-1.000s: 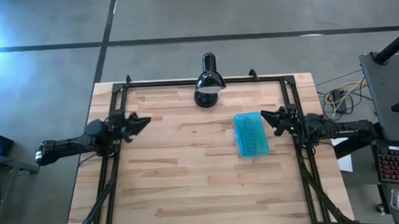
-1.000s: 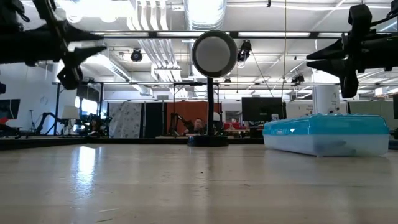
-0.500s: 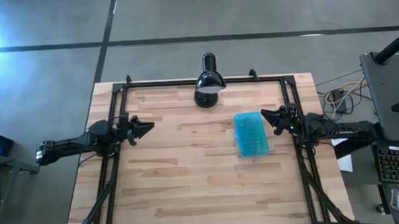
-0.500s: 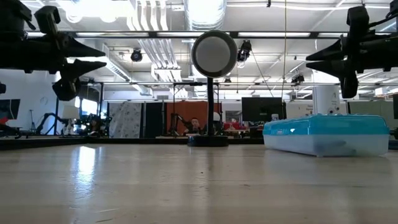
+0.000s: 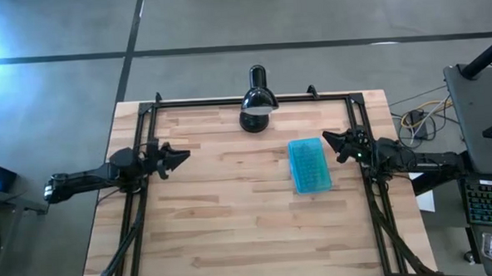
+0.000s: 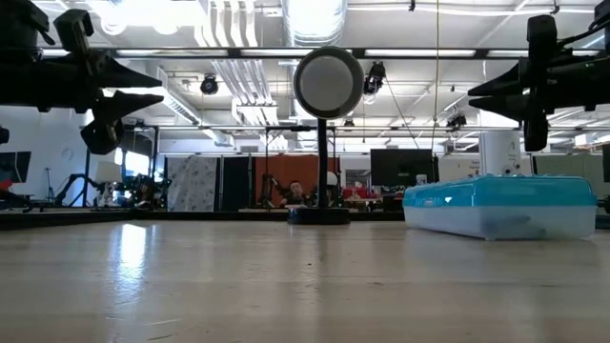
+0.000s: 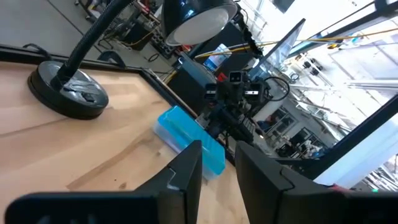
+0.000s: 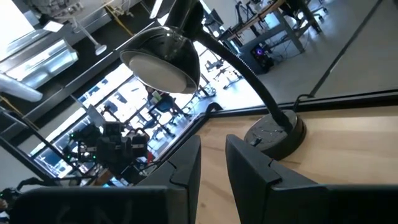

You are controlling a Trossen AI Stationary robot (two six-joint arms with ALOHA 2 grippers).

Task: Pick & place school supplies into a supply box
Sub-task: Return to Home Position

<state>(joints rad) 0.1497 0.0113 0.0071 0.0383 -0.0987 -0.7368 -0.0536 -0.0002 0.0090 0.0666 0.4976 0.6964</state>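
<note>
Teal-lidded supply box point(image 5: 309, 164), closed, on wooden table point(image 5: 233, 230).

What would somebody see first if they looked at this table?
The bright teal-lidded supply box jumps out first, lying shut on the right part of the wooden table. Next comes the black desk lamp at the far edge's middle. The left gripper and right gripper hang open and empty at the table's two sides, pointing at each other.

Robotics lab, ceiling ducts point(image 6: 315, 14), monitors point(image 6: 400, 164)
</note>
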